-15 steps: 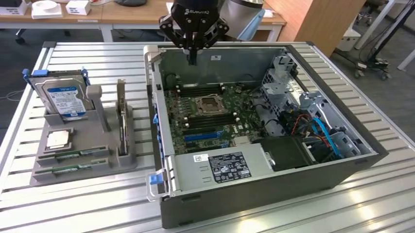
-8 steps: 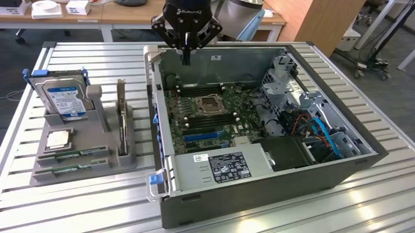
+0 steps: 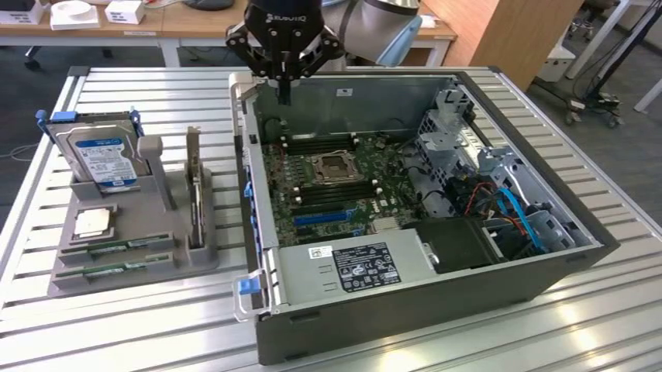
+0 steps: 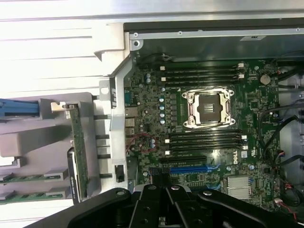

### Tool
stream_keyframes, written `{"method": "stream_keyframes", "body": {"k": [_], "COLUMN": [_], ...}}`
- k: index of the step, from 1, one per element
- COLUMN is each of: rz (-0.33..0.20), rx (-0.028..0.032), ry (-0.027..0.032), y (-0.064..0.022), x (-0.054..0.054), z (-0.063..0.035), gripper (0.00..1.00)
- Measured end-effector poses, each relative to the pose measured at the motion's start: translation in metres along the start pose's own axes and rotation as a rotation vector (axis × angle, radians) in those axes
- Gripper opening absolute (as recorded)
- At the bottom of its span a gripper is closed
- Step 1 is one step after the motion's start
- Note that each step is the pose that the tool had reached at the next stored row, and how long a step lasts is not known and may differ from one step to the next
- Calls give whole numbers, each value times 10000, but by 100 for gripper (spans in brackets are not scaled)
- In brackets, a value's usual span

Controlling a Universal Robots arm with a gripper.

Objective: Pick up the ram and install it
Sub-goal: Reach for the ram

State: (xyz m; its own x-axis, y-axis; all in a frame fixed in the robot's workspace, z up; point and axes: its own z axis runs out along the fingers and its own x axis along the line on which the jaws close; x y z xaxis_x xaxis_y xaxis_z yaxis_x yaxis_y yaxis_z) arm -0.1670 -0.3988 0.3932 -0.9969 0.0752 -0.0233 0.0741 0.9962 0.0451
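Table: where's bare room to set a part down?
Bare slats of the table in front of the grey holder and behind it toward the far edge; also the near corner at the exterior view's right of the open case. Crowded: the holder's slots, the case interior, the narrow gap between them.

I see two alike, thin green boards with small dark chips. First ram stick [image 3: 119,247] [image 4: 26,178] and second ram stick [image 3: 108,268] [image 4: 23,196] sit parallel, just beside each other, in slots of the grey holder [image 3: 129,282], exterior view's left.
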Motion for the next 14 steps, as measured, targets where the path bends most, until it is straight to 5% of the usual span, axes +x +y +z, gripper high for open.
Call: {"method": "stream_keyframes", "body": {"k": [14], "rz": [1], "rx": [0], "ry": [0], "y": [-22], "x": [300], "z": [-6], "gripper": [10]}}
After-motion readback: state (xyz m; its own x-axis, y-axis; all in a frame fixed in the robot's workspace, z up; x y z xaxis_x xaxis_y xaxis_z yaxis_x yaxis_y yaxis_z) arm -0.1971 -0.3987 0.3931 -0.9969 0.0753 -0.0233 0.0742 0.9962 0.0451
